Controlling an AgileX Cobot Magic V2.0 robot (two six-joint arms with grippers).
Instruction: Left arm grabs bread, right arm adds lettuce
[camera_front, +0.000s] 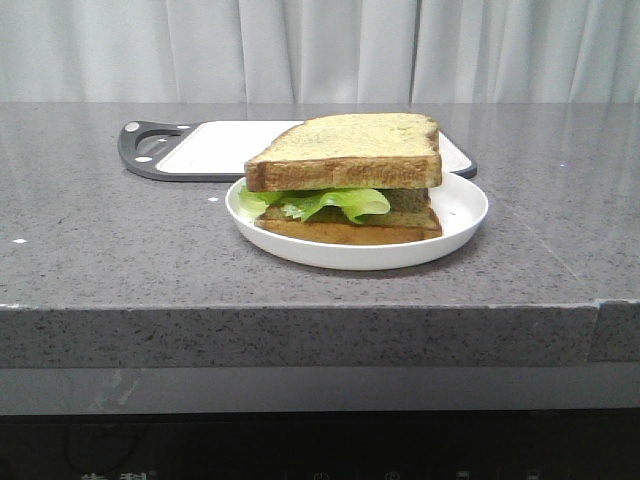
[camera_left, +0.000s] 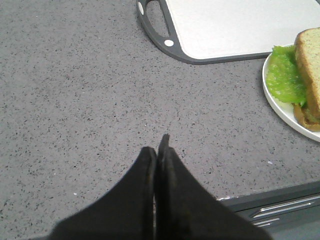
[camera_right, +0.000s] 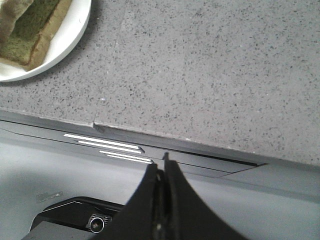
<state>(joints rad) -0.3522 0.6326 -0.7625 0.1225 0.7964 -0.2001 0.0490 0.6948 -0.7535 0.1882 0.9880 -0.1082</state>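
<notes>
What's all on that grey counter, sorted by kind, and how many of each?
Bread slices, golden-brown crusted: 2, thick top slice and thinner bottom slice
Ruffled green lettuce leaf: 1
Round white plate: 1
White cutting board with dark grey rim: 1
Total: 5

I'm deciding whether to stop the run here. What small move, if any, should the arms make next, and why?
Probably none beyond holding both arms back. The bread already lies on the lettuce over a lower slice on the plate. The left gripper and right gripper are shut, empty and off the plate.
</notes>
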